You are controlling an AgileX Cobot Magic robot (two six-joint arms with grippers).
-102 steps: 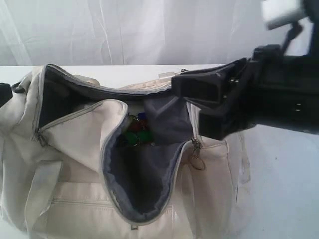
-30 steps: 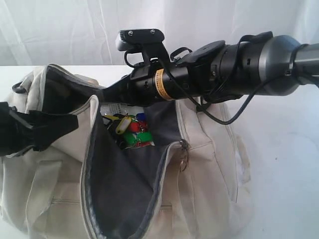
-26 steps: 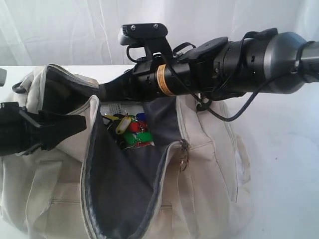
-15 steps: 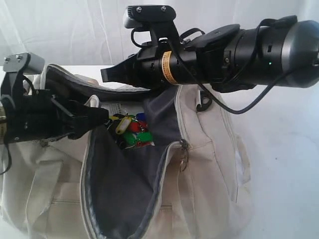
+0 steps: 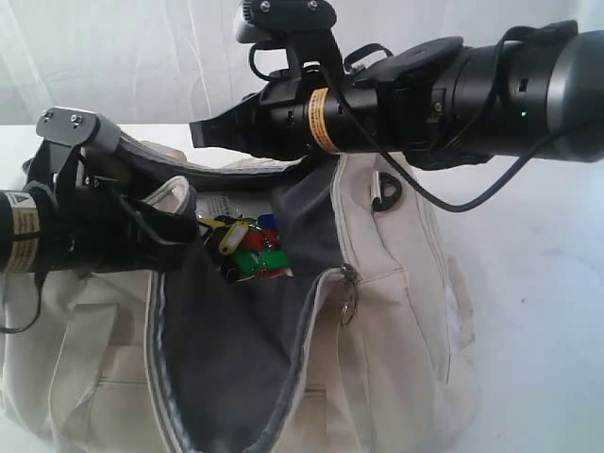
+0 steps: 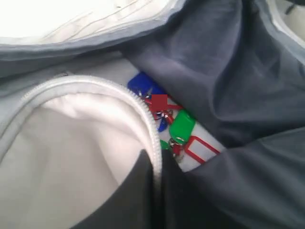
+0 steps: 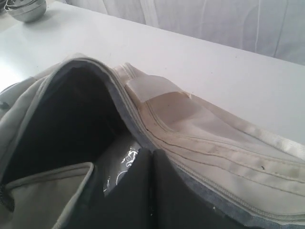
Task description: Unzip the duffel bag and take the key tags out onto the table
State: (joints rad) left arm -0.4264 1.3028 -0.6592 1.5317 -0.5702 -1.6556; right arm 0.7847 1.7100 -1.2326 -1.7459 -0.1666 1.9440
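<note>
The cream duffel bag (image 5: pixel 396 311) lies unzipped, its grey lining (image 5: pixel 245 349) showing. Deep in the opening sit the key tags (image 5: pixel 253 249), a bunch of yellow, blue, green and red. They also show in the left wrist view as key tags (image 6: pixel 175 128), just beyond the pinched edge. My left gripper (image 5: pixel 185 247) is shut on the near flap's zipper edge (image 6: pixel 143 107); its jaws (image 6: pixel 155 164) pinch that tape. My right gripper (image 5: pixel 200 135) hovers shut just above the bag's far rim (image 5: pixel 160 160). In its wrist view the right gripper (image 7: pixel 151 160) has nothing visible between its fingers.
A white label in a clear sleeve (image 5: pixel 223 204) lies inside the bag behind the tags. A metal zipper pull (image 5: pixel 349 294) hangs at the opening's right end, near a black D-ring (image 5: pixel 385 193). White table (image 5: pixel 538 311) extends right; a steel bowl (image 7: pixel 26 8) sits far off.
My left gripper has come down and rightward over the bag, carrying the near flap's edge towards the tags. The right arm has come down towards the far rim.
</note>
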